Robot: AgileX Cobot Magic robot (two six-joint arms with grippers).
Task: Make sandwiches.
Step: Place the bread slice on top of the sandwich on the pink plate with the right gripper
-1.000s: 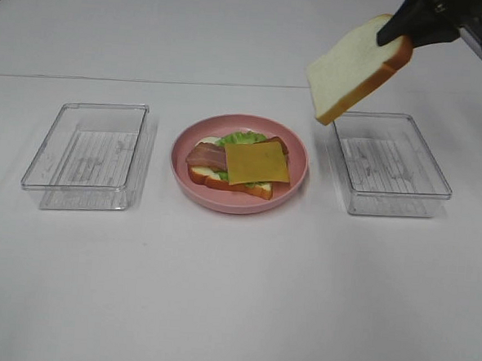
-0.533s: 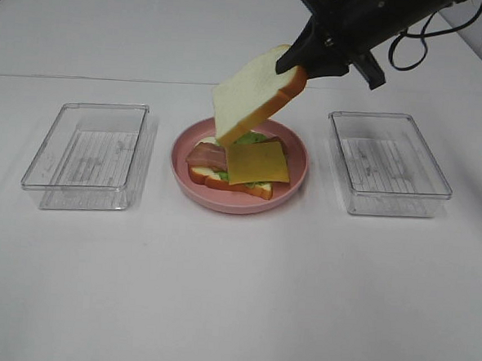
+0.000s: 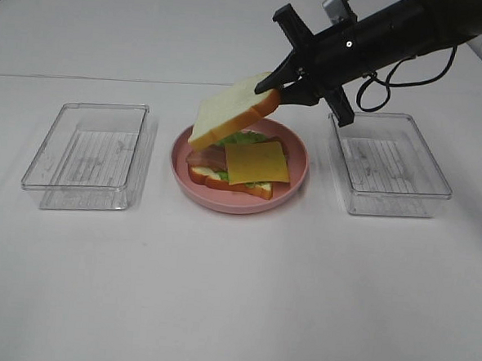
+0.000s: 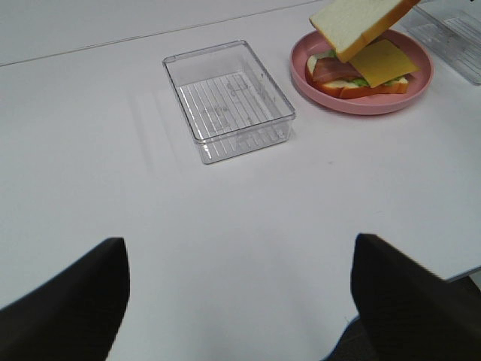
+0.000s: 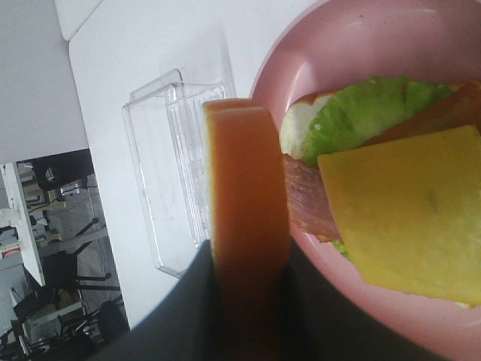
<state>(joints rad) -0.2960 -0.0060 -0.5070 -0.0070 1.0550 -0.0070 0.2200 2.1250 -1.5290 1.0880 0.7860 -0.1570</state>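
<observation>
On the pink plate lies an open sandwich: a bottom bread slice, green lettuce, brown bacon and a yellow cheese square on top. Just above its back left part a second white bread slice hangs tilted, with my right gripper shut on its crust edge. In the right wrist view the orange crust is pinched between the dark fingers, beside the cheese. My left gripper is open over bare table, far from the plate, and holds nothing.
An empty clear tray stands left of the plate and another to its right, under the right arm. A black cable loops below that arm. The white table's back edge lies beyond the plate.
The right gripper has carried the bread slice left and down, from above the right tray to just over the plate. The slice now lies flatter. The left gripper has not moved.
</observation>
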